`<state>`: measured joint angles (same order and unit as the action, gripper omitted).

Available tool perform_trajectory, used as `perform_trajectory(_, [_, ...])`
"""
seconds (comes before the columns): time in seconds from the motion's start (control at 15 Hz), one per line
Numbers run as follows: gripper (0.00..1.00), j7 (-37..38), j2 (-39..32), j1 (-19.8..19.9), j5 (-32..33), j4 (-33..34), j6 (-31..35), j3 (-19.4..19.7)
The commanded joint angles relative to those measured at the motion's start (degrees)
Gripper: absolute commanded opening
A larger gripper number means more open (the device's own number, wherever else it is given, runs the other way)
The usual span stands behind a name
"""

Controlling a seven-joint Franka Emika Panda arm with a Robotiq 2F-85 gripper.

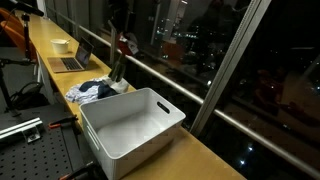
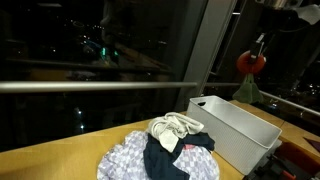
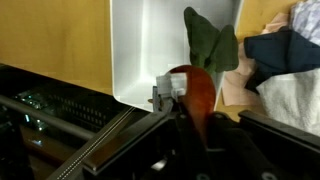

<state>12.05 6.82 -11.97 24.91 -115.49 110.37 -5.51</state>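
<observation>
My gripper (image 3: 195, 112) is shut on a soft toy that is red-orange (image 3: 197, 92) at the grip, with a dark green part (image 3: 210, 45) hanging below. In both exterior views the gripper (image 1: 122, 38) (image 2: 262, 45) holds the soft toy (image 1: 117, 62) (image 2: 246, 88) in the air, above the far end of a white plastic bin (image 1: 130, 125) (image 2: 235, 125) (image 3: 140, 50). The bin looks empty. A pile of clothes (image 1: 95, 92) (image 2: 175, 148) (image 3: 290, 50), white, dark blue and patterned, lies on the wooden counter beside the bin.
The wooden counter (image 1: 200, 160) runs along a dark window with a metal rail (image 2: 90, 86). A laptop (image 1: 72, 60) and a small bowl (image 1: 61, 45) sit further along it. A perforated metal table (image 1: 30, 150) stands beside the bin.
</observation>
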Motion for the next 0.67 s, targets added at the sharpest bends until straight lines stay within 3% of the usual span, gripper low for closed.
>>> perform_trajectory(0.0, [0.38,-8.67,0.06,4.19,-3.54,1.16,3.41,1.2])
perform_trajectory(0.13, [0.44,-11.42,0.39,5.0,-5.41,1.24,4.05,0.77])
perform_trajectory(0.6, [0.95,-11.91,2.74,4.75,-4.79,1.84,1.58,-1.82])
